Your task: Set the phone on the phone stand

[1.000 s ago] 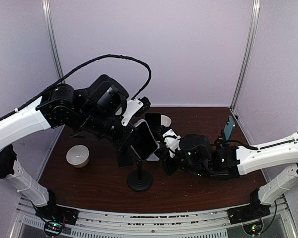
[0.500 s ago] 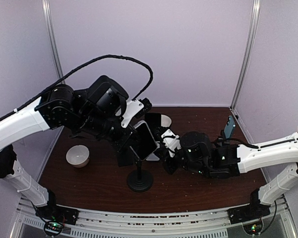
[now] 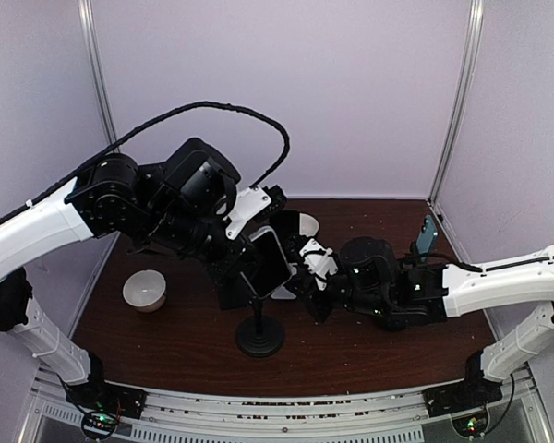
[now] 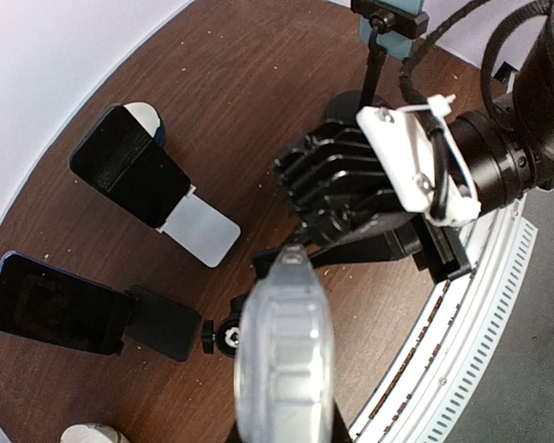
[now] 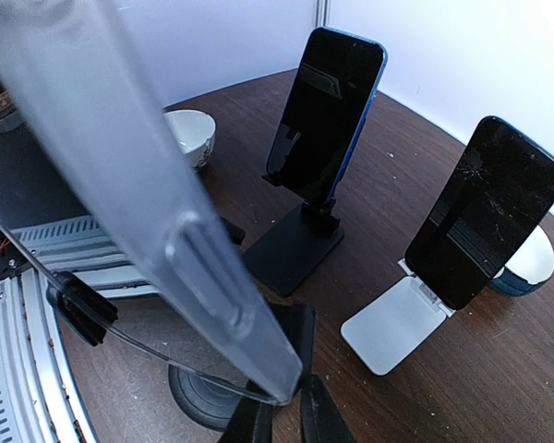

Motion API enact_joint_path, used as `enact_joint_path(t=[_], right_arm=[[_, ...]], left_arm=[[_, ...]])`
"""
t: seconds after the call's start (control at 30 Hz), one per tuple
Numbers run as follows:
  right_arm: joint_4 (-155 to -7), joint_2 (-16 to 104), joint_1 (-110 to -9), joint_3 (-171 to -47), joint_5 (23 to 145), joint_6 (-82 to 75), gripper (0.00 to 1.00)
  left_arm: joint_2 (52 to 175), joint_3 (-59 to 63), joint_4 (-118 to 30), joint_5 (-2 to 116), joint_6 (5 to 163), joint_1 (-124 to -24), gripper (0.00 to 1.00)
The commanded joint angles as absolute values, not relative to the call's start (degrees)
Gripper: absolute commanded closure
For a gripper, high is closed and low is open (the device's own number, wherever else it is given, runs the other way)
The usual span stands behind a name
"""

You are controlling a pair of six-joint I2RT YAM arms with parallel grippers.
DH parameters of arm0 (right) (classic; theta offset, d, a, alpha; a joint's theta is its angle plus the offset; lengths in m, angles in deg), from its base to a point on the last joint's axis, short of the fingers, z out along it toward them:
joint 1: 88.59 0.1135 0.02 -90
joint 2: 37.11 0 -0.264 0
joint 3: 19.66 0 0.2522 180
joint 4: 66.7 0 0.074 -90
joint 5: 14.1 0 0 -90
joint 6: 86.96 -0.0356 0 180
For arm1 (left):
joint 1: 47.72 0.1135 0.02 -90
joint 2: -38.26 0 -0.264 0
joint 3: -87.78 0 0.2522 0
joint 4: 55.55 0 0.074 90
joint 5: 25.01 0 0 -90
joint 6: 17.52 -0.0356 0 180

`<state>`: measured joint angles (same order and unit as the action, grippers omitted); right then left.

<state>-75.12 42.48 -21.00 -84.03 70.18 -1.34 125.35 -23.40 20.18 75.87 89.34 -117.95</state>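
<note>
Phone point(image 3: 268, 261) in a clear case hangs in the air over the middle of the table point(image 3: 379, 346), tilted, with its dark screen facing up and towards the right arm. It sits just above the black phone stand point(image 3: 259, 337), a round base with a thin post, and does not rest on it. The left gripper point(image 3: 249, 260) comes in from the left and is clamped on the phone's left side. In the left wrist view the phone is seen edge-on, running straight out from that camera, and the stand's small ball head point(image 4: 226, 337) lies just to the left of it.

The right gripper point(image 3: 307, 268) reaches in from the right and meets the phone's right edge. In the right wrist view the clear case crosses the picture as a broad slanted band, and its lower corner ends right at the two black fingertips point(image 5: 258, 423). These stand nearly together with only a thin gap between them. Whether they pinch the corner or only touch it, I cannot tell.

Behind the phone, a blue phone point(image 5: 328, 111) leans on a black stand and a cracked phone point(image 5: 485, 208) on a white folding stand. A white bowl point(image 3: 146, 291) sits well apart on the left.
</note>
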Motion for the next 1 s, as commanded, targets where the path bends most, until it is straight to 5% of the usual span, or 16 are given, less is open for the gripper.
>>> enact_joint_path(t=[0.0, 0.37, 0.63, 0.97], right_arm=[[-66.0, 37.9, -20.9, -84.8, 76.8, 1.4, 0.88], [-67.3, 35.1, -24.8, -82.7, 87.7, 4.4, 0.75], [-74.1, 34.3, -29.6, -84.1, 99.2, 9.6, 0.26], [-87.1, 45.1, -34.5, -96.0, 110.9, 21.4, 0.19]], left_arm=[[129.9, -19.0, 40.4, 75.7, 81.9, -116.5, 1.0], [129.8, -20.5, 38.9, 75.9, 79.4, -116.5, 1.0], [130.1, -20.9, 40.0, 76.5, 78.4, -116.2, 1.0], [128.9, -20.0, 40.4, 74.7, 76.6, -114.7, 1.0]])
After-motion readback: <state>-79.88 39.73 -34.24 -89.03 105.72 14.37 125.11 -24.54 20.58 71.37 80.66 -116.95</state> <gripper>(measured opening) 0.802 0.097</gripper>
